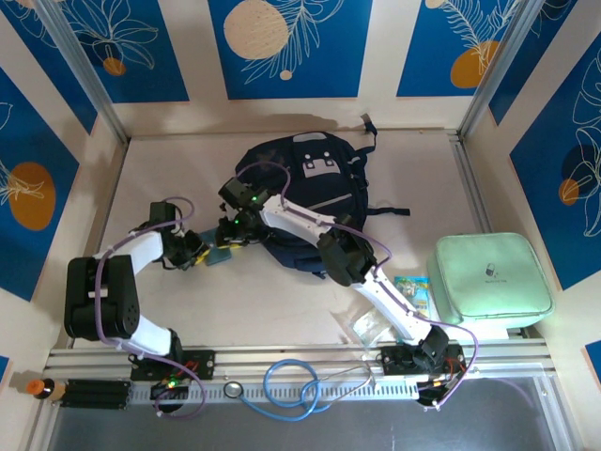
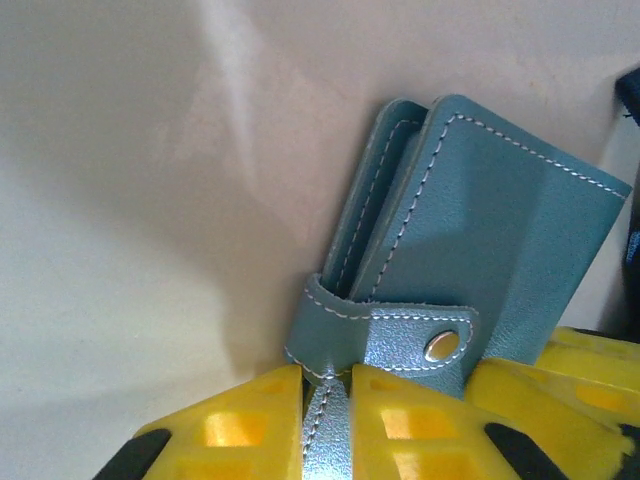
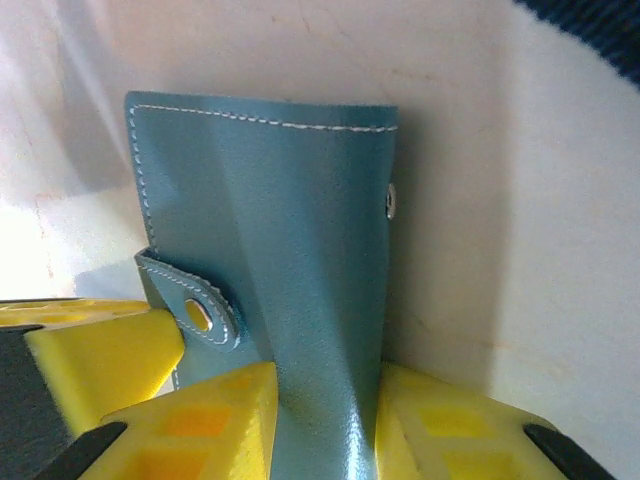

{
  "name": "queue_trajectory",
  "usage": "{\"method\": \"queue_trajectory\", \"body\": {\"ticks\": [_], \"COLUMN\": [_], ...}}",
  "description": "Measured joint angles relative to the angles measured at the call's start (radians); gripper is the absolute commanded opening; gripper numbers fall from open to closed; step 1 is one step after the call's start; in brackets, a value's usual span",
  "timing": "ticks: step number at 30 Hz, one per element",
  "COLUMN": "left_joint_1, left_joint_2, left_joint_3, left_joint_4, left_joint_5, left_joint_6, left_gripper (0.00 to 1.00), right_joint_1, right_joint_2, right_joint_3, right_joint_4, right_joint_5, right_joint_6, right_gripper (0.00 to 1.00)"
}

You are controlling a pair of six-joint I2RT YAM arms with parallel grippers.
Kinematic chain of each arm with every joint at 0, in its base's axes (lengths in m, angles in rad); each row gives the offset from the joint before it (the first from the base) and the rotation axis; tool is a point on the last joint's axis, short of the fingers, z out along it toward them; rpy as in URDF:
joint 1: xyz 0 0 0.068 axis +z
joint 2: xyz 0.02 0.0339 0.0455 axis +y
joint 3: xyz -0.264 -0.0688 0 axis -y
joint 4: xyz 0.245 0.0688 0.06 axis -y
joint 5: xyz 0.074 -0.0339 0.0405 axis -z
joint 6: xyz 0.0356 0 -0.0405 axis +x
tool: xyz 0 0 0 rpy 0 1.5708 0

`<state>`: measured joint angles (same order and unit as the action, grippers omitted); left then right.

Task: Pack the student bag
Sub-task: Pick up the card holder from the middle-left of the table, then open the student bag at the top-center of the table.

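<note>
The student bag (image 1: 315, 188), dark navy with a grey-white patch, lies flat at the table's middle back. Just left of it a small teal leather wallet (image 1: 218, 254) with white stitching sits between both grippers. My left gripper (image 1: 199, 252) comes from the left. In the left wrist view its yellow fingers (image 2: 250, 420) are shut on the wallet's (image 2: 500, 250) stitched snap strap, the left gripper (image 2: 327, 420) pinching a thin edge. My right gripper (image 1: 228, 233) reaches across the bag's front. In the right wrist view, the right gripper (image 3: 325, 420) is closing on the wallet's (image 3: 290, 220) cover.
A mint green zip case (image 1: 488, 280) sits at the right, with a small printed packet (image 1: 411, 291) and a clear plastic pouch (image 1: 368, 324) beside the right arm. A blue tube (image 1: 291, 385) coils on the front rail. An orange-capped marker (image 1: 42, 386) lies front left.
</note>
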<state>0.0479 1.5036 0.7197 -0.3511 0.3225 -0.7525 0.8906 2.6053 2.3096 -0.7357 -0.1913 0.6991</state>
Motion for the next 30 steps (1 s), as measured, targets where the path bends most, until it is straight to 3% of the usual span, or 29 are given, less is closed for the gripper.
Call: {"method": "queue_trajectory", "body": {"ticks": [5,8,12,19,27,30], "left_joint_1": [0.0,-0.001,-0.006,-0.023,-0.238,-0.373], "left_joint_2": [0.005,0.005,0.003,-0.104,-0.154,-0.101], "left_joint_3": [0.0,0.0,0.031,0.186,0.375,0.455], "left_joint_4": [0.008,0.007,-0.036,-0.136,-0.171,-0.19], "left_joint_5": [0.011,0.011,-0.009,-0.089,-0.167,-0.222], "left_joint_6": [-0.001,0.001,0.01,0.072,0.199,0.265], "left_gripper": [0.17,0.27,0.42,0.49,0.7,0.85], "right_joint_1": [-0.011,-0.012,-0.007,-0.015,-0.167,-0.26], "right_joint_2": [0.0,-0.003,-0.048,-0.329,-0.801,-0.942], "right_joint_3": [0.0,0.0,-0.053,-0.33,-0.723,-0.851], "right_joint_4": [0.002,0.004,0.029,0.103,0.263,0.296], "right_joint_5": [-0.032,-0.034,-0.01,0.103,0.239,0.285], "right_joint_6": [-0.006,-0.017,-0.042,-0.09,-0.096,-0.081], "right_gripper": [0.13,0.06,0.03,0.02,0.02,0.02]}}
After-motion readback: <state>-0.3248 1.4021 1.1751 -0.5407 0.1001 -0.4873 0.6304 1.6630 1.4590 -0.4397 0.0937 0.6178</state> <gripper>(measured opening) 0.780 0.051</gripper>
